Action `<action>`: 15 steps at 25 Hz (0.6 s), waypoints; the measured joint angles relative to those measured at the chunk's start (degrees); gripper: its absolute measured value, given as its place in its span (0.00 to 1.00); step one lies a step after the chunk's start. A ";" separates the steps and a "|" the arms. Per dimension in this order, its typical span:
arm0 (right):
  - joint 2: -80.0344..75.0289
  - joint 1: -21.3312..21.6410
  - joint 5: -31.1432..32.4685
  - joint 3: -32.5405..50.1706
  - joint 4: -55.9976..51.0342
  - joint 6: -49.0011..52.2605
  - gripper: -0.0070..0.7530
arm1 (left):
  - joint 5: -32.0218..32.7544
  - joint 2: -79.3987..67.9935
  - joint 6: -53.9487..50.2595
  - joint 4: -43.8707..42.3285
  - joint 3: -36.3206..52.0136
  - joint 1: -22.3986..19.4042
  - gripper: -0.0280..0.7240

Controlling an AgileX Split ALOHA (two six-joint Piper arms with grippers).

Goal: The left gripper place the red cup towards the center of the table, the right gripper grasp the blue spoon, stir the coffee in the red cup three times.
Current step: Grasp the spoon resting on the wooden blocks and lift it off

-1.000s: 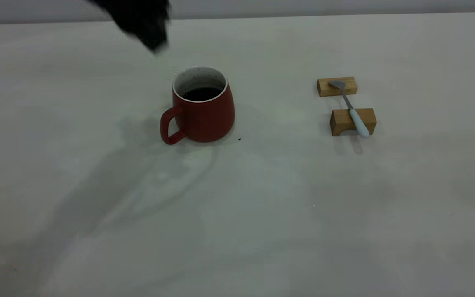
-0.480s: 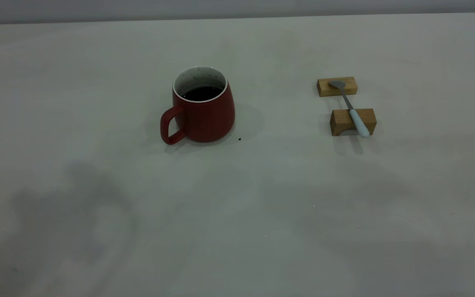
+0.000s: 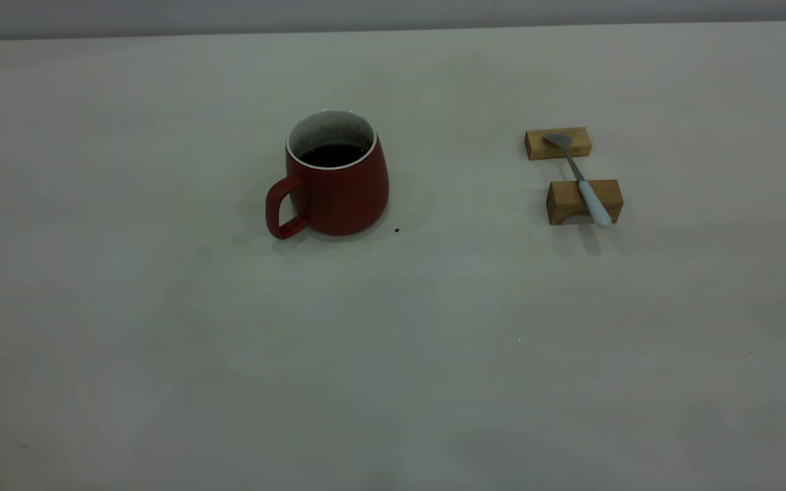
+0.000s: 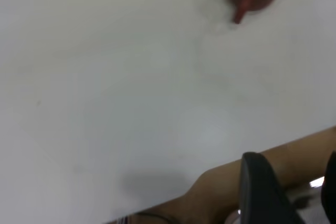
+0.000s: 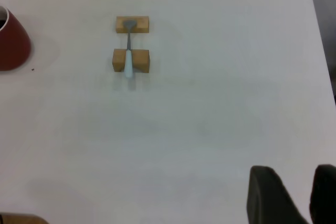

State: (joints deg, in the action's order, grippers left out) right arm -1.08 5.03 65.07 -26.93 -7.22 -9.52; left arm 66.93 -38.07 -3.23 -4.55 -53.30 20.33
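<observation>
Since neither of my arms shows in the exterior view, I only see fingertips at the wrist-cam edges — my left gripper [image 4: 289, 195] w/ a gap between the fingers, off the table [image 3: 161, 341] edge, far from the red cup [image 3: 336, 179]. My right gripper [image 5: 294, 195] also parted, holding nothing, well apart from the blue spoon [image 3: 580, 181]. Cup upright near table centre, handle toward the left arm's side, coffee [image 3: 333, 155] dark inside the speckled wall. Spoon lies across two wooden blocks [image 3: 584, 201] — bowl on the far one, pale handle overhanging the near one.
</observation>
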 joint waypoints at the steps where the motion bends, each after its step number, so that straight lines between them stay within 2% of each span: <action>1: 0.00 0.00 0.00 0.00 0.00 0.00 0.32 | 0.00 2.88 1.12 0.35 1.96 -2.41 0.51; 3: 0.00 0.00 0.00 0.00 0.00 0.00 0.32 | 0.00 9.87 4.00 1.09 6.58 -8.39 0.51; 7: 0.00 0.00 0.00 0.00 0.00 0.00 0.32 | -0.44 20.98 5.93 3.27 15.02 -16.05 0.51; 11: 0.00 0.00 0.00 0.00 0.00 0.00 0.32 | -3.26 30.05 5.55 3.89 21.95 -18.98 0.51; 15: 0.00 0.00 0.00 0.00 0.00 0.00 0.32 | -2.55 36.27 3.23 4.11 24.47 -19.37 0.51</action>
State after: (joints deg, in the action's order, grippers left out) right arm -1.08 5.03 65.07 -26.93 -7.22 -9.52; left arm 64.37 -1.81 0.00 -0.44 -28.83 0.96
